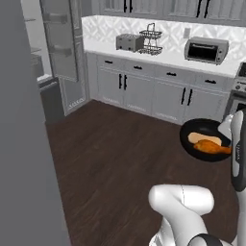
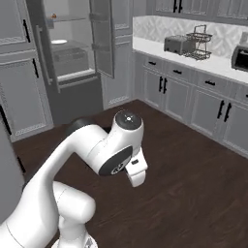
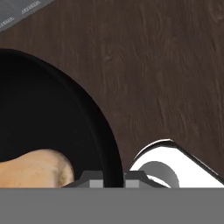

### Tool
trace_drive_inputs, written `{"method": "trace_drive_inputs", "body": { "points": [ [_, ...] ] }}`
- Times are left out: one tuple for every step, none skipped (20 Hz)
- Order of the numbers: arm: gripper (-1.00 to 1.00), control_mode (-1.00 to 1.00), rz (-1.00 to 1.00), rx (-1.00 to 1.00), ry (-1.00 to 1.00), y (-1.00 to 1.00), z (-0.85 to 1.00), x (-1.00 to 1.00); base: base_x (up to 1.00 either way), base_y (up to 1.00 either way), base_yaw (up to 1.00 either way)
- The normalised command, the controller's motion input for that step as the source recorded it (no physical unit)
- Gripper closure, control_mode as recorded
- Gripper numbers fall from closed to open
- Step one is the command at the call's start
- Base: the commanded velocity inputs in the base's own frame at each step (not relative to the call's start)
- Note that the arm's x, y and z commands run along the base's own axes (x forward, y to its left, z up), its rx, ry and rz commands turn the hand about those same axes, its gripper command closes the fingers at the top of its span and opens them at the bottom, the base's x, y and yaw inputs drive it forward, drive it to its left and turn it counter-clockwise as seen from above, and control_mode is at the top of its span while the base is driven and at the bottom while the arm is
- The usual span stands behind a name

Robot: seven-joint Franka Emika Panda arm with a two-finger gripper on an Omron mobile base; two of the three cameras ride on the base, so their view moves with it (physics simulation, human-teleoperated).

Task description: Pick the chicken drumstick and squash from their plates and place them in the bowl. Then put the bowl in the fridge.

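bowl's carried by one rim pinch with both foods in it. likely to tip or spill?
Probably tips toward its unsupported side: the gripper pinches only the black bowl rim. The drumstick and squash lie loose, so may slide. The glossy rim could slip.

No text, label or number can be read; the toaster oven (image 1: 206,50) front looks too blurred to tell.

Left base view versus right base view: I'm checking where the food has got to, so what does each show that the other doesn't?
Left base view alone: the black bowl held up over the floor, carrying the chicken drumstick and the squash; also a toaster oven. Right base view alone: the fridge interior with its shelves, straight on. Both: the open fridge door, the toaster, the wire rack, grey cabinets and dark wood floor.
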Motion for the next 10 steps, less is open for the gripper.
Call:
{"method": "trace_drive_inputs", "body": {
  "points": [
    [1.00,1.00,0.00,0.00,0.00,0.00,0.00,0.00,1.00,-0.49,0.50],
    [1.00,1.00,0.00,0.00,0.00,0.00,0.00,0.00,1.00,-0.49,0.49],
    [1.00,1.00,0.00,0.00,0.00,0.00,0.00,0.00,1.00,-0.49,0.49],
    [1.00,1.00,0.00,0.00,0.00,0.00,0.00,0.00,1.00,-0.49,0.49],
    [1.00,1.00,0.00,0.00,0.00,0.00,0.00,0.00,1.00,-0.46,0.50],
    [1.00,1.00,0.00,0.00,0.00,0.00,0.00,0.00,1.00,-0.43,0.51],
    [1.00,1.00,0.00,0.00,0.00,0.00,0.00,0.00,1.00,-0.41,0.52],
    [1.00,1.00,0.00,0.00,0.00,0.00,0.00,0.00,1.00,-0.40,0.54],
    [1.00,1.00,0.00,0.00,0.00,0.00,0.00,0.00,1.00,-0.40,0.55],
    [1.00,1.00,0.00,0.00,0.00,0.00,0.00,0.00,1.00,-0.41,0.56]
  ]
}}
